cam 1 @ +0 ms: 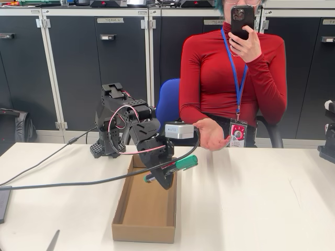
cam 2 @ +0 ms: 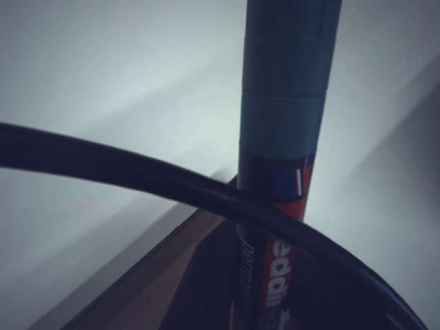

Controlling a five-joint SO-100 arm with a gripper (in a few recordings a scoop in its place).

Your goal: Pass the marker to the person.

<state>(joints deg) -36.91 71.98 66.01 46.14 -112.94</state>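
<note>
The claw [cam 1: 163, 173] is clamped on the marker [cam 1: 175, 168], holding it by the dark barrel so that the green cap sticks out to the right in the fixed view, aimed toward the person [cam 1: 230, 78] seated behind the bench [cam 1: 261, 209]. That grip makes sense for a hand-over: the capped end is left free for someone to take. The marker hangs in the air above the far end of an open cardboard box [cam 1: 145, 209], low over its rim and not resting on anything. The person's open hand [cam 1: 210, 135] is held palm up just beyond the far edge of the bench, up and to the right of the cap and apart from it, plainly waiting to receive; the other hand holds a phone [cam 1: 242, 20] up high. I judge the arm has yet to carry the marker across that gap. A thick black cable [cam 1: 78, 183] sweeps across the bench and loops close past the claw; in the wrist view it crosses right in front of the marker's barrel [cam 2: 275, 275], so it could drag or snag as the arm reaches out. A thin grey blade [cam 1: 53, 241] lies at the front edge of the bench, well clear.
</note>
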